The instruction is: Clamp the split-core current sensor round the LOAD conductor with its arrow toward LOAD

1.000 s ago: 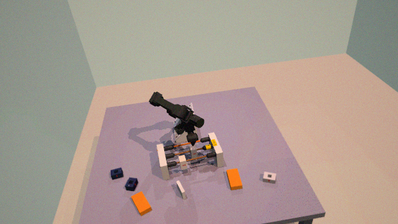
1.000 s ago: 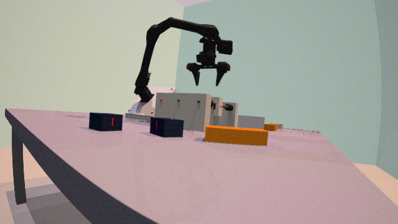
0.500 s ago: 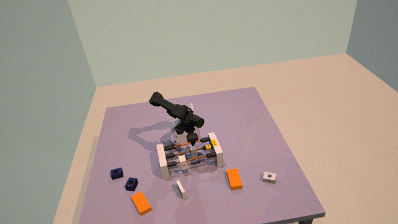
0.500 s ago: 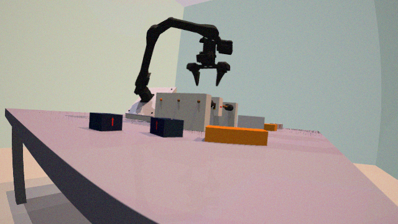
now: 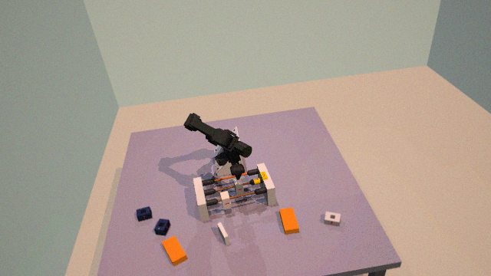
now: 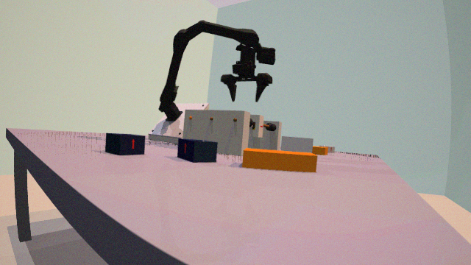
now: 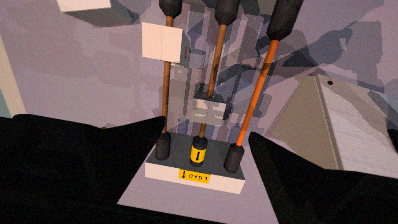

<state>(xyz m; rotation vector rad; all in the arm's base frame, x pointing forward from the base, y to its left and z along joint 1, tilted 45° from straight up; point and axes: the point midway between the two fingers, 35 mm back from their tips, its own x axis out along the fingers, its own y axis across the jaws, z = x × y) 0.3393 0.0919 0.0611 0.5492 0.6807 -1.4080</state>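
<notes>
A grey-white sensor (image 5: 238, 188) (image 7: 209, 111) sits around the middle conductor (image 7: 218, 55), whose yellow sleeve (image 5: 256, 181) (image 7: 198, 152) bears an arrow and stands beside the LOAD label (image 5: 264, 175) (image 7: 194, 176). The sensor's two halves look together, with a thin seam between them; the latch is too small to judge. Its red mark is small in the top view and its direction cannot be told. My gripper (image 6: 245, 100) (image 7: 207, 127) is wide open and empty, above the conductors and clear of the sensor. In the exterior view the end block hides the sensor.
A white box (image 5: 225, 200) (image 7: 161, 42) sits on the front conductor. Two end blocks (image 5: 199, 199) (image 6: 217, 129) hold the conductors. Two dark blue boxes, two orange blocks (image 5: 289, 221) (image 6: 280, 160), a thin white plate (image 5: 223, 234) and a white box (image 5: 332, 218) stand around the rack.
</notes>
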